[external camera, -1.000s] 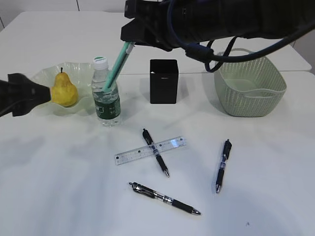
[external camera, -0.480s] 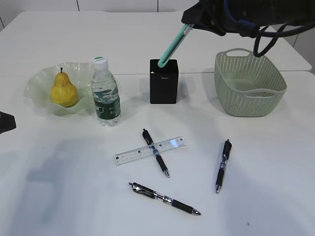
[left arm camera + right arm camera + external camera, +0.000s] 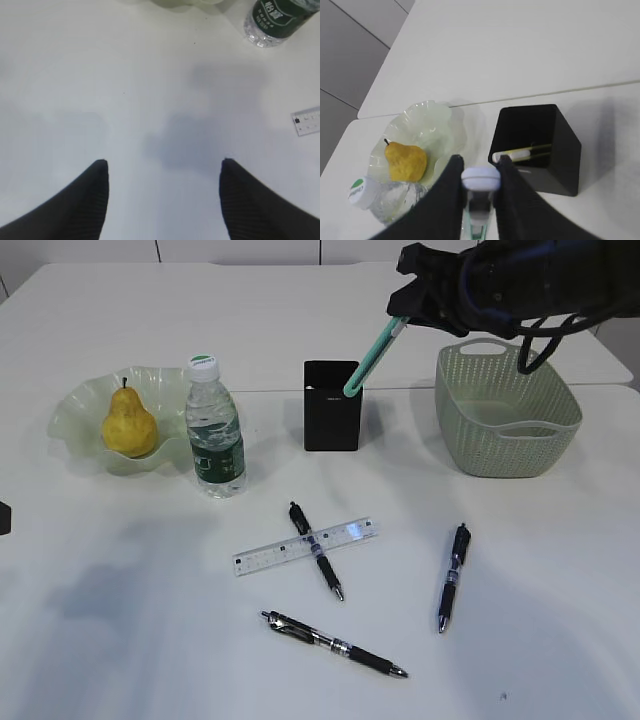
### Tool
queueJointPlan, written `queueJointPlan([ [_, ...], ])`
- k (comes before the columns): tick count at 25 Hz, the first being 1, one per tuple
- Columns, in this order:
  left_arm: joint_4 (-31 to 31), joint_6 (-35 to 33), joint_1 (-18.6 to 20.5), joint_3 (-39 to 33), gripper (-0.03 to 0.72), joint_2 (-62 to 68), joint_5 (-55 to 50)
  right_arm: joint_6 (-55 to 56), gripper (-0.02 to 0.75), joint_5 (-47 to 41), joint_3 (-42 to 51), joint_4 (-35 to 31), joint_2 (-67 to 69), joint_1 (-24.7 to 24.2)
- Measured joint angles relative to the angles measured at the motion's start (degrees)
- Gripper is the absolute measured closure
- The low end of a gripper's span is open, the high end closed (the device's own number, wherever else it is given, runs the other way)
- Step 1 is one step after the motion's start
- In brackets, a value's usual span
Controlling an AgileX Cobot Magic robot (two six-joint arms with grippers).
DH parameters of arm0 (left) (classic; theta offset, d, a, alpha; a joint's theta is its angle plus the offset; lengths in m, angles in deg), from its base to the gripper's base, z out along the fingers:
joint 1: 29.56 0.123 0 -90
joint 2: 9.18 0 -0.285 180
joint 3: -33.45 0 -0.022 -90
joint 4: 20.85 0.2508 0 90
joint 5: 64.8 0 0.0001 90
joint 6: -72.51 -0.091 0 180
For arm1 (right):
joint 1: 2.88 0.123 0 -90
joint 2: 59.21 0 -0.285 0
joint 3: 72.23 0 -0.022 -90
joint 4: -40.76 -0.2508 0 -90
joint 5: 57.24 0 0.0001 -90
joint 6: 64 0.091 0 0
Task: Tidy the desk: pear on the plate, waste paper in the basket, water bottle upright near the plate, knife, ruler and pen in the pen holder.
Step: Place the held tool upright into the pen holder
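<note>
pinching knife [image 3: 372, 362] between right fingers [image 3: 451, 192]

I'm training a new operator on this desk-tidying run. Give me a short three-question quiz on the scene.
1. True or false: the pear lies on the plate.
2. How many pens lie on the desk?
3. The right gripper holds: A) the ruler B) a teal stick-shaped item C) nothing

Key: 1 true; 2 three; 3 B
</note>
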Motion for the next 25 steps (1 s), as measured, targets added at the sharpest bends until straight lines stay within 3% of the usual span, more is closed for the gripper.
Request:
queueJointPlan([
  [12, 1.05, -1.22, 0.00, 4.43, 0.198, 3.81, -13.80, 0.00, 0.624, 0.00, -15.32, 0.00, 10.39, 0.00],
  [25, 1.05, -1.71, 0.00, 4.43, 0.198, 3.94, -14.66, 0.00, 0.624, 2.53, -23.30, 0.05, 22.08, 0.00],
])
